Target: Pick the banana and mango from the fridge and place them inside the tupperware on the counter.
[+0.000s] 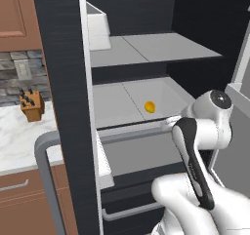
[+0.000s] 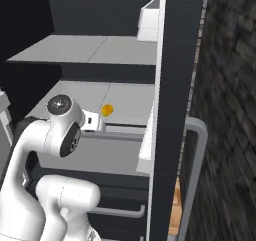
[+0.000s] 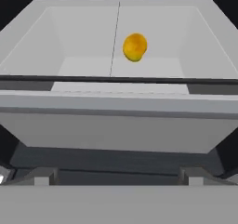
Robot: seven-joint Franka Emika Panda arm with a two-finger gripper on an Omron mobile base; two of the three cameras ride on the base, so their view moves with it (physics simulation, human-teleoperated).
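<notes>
On the fridge (image 1: 68,58) middle shelf (image 3: 153,67) sits the mango (image 3: 135,47), untouched. Claw (image 3: 119,174) spread wide, empty, aimed at it from outside the shelf edge. Mango not grabbed yet; banana looks already taken out, mango steps look all pending.

Your left base view looks forward and down from behind the arm's left side, facing the open tall black fridge (image 1: 63,83) with grey inner shelves; its left edge also takes in the white marble-look worktop (image 1: 19,131). Your right base view looks from behind the arm's right side at the same fridge interior. These 2 views share the shelves and the small rounded orange-yellow mango (image 1: 150,107). Your hand view sits lower and nearer, facing level into the grey shelf that holds the mango.
</notes>
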